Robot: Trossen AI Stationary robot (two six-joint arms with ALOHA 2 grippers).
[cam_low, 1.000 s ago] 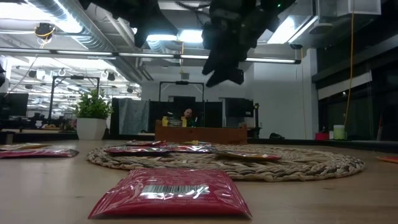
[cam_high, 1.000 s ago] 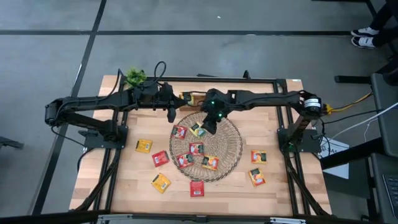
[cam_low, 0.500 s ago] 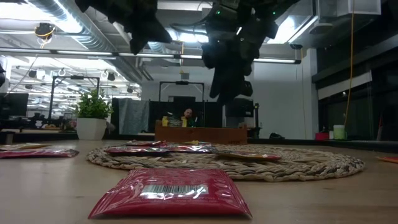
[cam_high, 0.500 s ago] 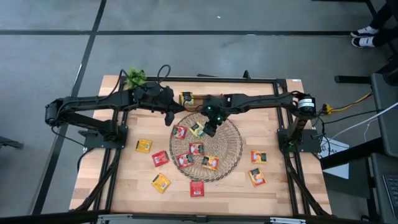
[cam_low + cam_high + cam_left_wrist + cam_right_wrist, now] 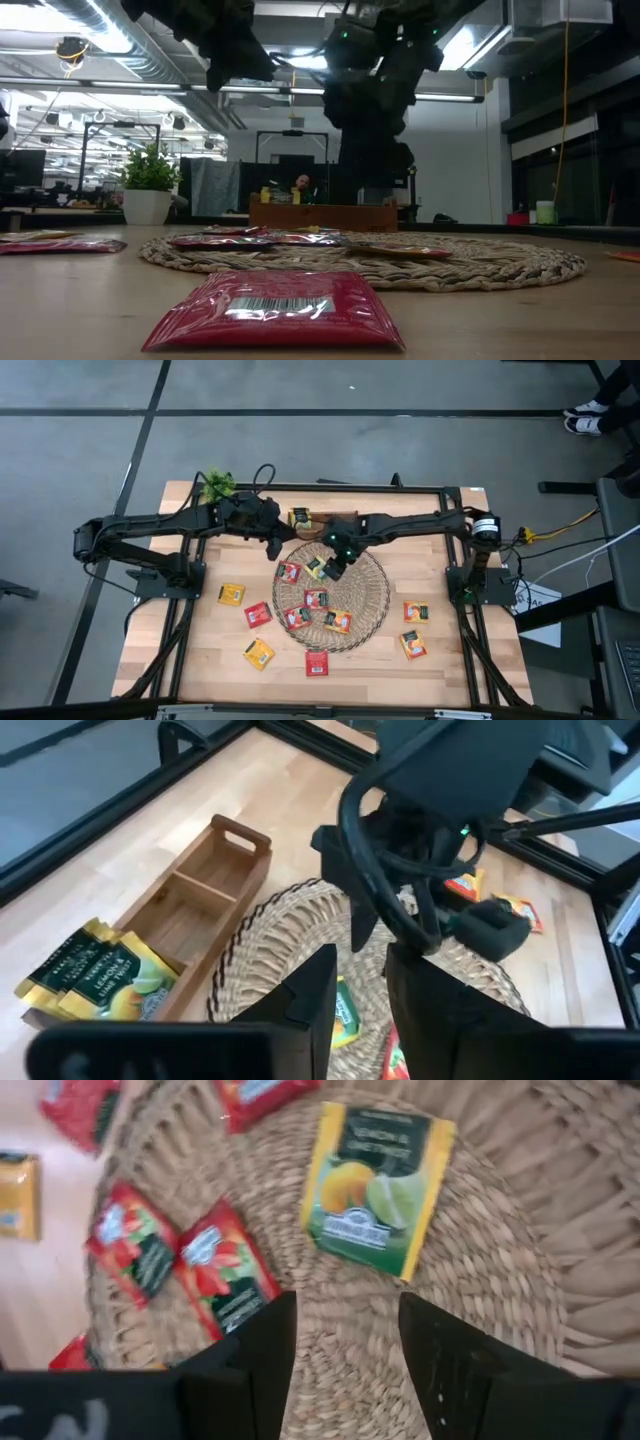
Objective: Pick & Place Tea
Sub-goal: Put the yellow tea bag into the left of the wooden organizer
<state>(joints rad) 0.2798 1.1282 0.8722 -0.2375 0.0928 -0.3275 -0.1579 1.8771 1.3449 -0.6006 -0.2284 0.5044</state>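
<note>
Thirteen tea sachets are counted: five on the wicker mat, six on the bare table, two in the wooden box. One mat, one box and one potted plant are noted.

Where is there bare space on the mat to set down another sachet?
The wicker mat's right half is bare, out to its rim. Its left half is crowded with sachets, including the yellow lemon sachet under the right gripper. Bare table also lies between mat and the two orange sachets.
</note>
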